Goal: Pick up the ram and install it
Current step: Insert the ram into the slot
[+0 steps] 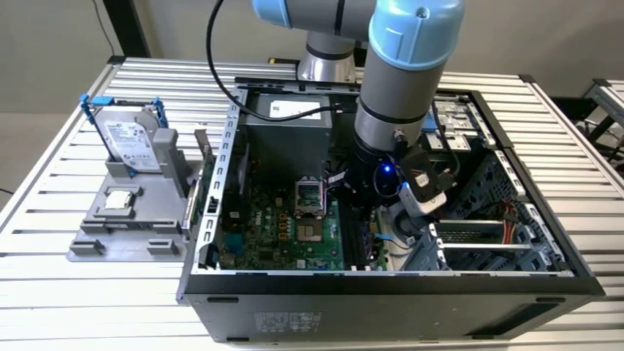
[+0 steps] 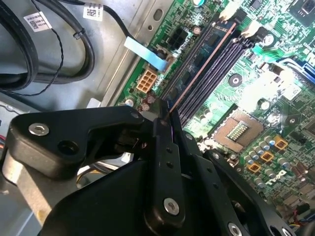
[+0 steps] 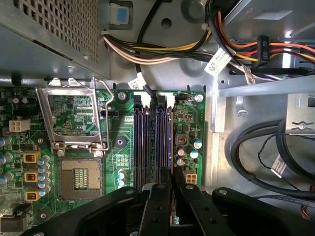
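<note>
The gripper [image 2: 165, 115] is clamped on the ram [image 2: 197, 69], which stands edge-on in the outermost slot [image 3: 166, 142] of the motherboard [image 3: 123, 147]; if tilted or off-line, pressing could jam it or strain the board.

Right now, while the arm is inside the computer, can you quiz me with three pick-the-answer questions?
1. Where is the gripper?
A at the memory slots
B over the hard drive
C above the table

2. What colour is the motherboard?
A red
B green
C blue

3. How is the processor socket?
A open and empty
B holding a chip
C under a fan

Answers:
1 A, it holds the ram at the memory slots inside the computer case.
2 B, the board is green in both wrist views.
3 A, its metal frame is lifted and nothing sits in it.
</note>
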{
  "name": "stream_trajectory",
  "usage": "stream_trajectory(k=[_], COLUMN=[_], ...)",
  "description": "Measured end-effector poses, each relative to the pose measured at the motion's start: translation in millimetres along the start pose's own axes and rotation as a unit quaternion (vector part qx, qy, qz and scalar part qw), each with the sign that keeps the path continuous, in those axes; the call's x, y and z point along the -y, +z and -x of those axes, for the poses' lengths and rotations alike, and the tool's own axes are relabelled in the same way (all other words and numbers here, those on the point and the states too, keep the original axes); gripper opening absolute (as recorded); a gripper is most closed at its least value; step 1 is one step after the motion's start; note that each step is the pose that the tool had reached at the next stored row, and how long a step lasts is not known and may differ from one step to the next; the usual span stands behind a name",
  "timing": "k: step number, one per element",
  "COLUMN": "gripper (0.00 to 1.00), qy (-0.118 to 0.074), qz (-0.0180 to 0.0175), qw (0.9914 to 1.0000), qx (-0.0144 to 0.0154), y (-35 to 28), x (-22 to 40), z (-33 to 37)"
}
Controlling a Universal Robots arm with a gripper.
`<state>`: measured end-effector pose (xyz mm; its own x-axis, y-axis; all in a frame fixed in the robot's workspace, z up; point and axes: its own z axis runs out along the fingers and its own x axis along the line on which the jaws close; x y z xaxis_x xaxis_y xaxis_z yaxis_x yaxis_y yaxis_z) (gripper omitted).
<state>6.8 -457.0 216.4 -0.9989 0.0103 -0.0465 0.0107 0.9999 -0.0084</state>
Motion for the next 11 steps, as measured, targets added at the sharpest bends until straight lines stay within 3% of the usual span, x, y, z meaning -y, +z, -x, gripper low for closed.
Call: stream_trajectory(k=[11], gripper=[0.0], qy=[0.006], qz=[-0.0009], qw=[0.99998], qx=[0.0], y=[1.2], x=[-0.8], z=[-0.5])
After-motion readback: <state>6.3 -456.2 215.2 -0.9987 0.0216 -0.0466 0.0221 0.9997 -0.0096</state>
